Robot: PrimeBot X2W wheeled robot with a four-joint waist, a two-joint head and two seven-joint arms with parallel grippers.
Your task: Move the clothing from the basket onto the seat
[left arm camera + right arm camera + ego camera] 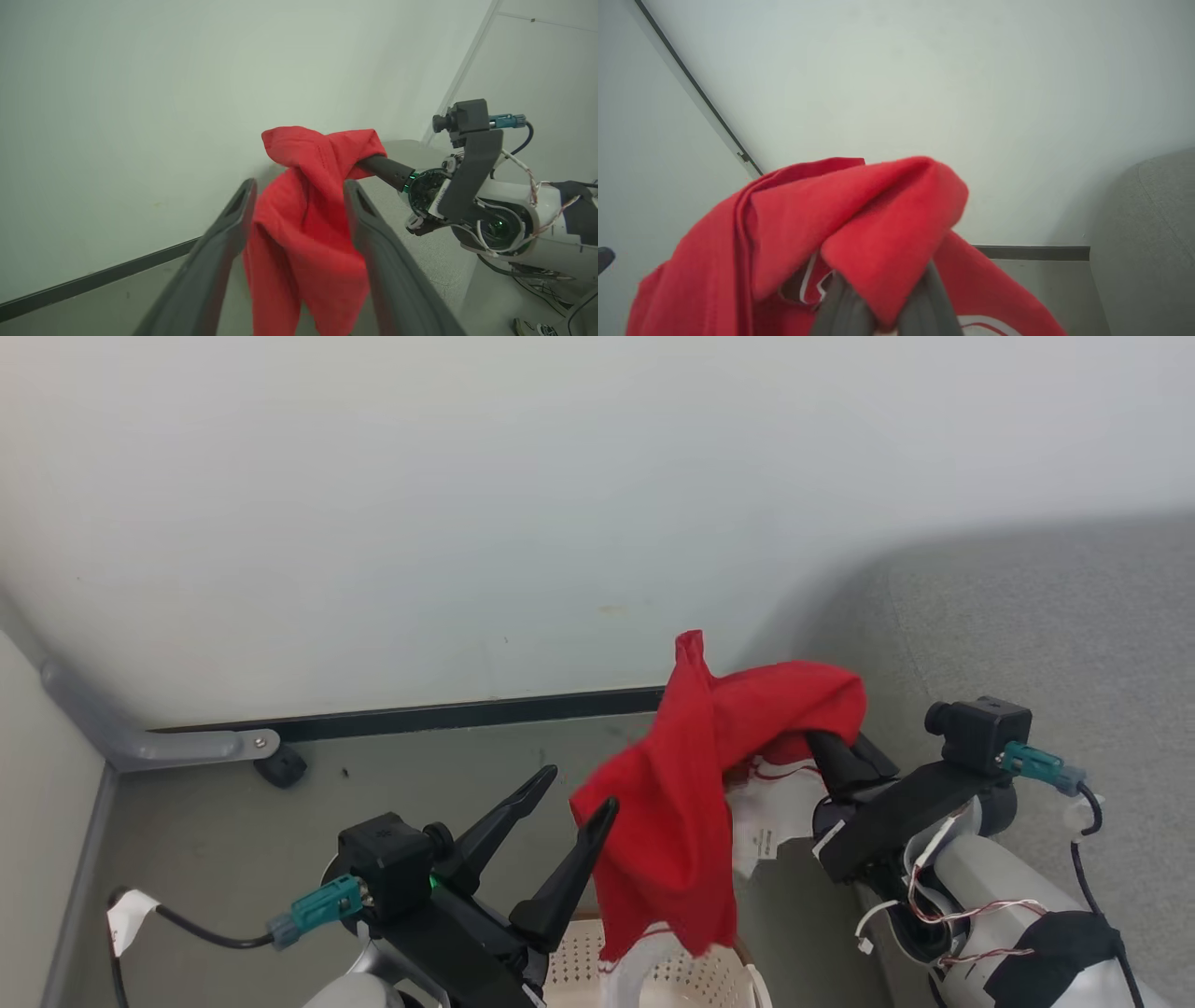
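Jaws of your right gripper (836,756) are pressing together on a bunched fold of the clothing (681,803), and the right wrist view is showing the two dark fingers pinching red cloth between them. Jaws of your left gripper (577,789) are standing wide apart and gripping nothing. The left wrist view is showing the garment hanging down through the gap between them, and I cannot tell whether the cloth is brushing either finger.

Moving outward, the garment is draping from the right fingers in one long red fold. A white trim piece with a label (766,821) is showing just beside the right gripper. The lower hem is dangling over the basket (700,980), whose perforated cream wall is peeking in at the bottom of the head view. The cloth looks to be hanging clear of the rim, though the hem is coming close to it.

Further out, the seat (1027,616) is lying to the right, beyond your right arm, and the pale wall (373,523) and the grey floor (233,821) are filling in behind.

As for progress, you are partway through one transfer: this garment is lifted out and riding on the right arm alone, but it is not yet on the seat. The part of the seat in view is carrying no red cloth. Too little of the basket is showing to say whether more clothing is waiting inside, so you are probably looking at a swing to the right, a release, and a check of the basket.
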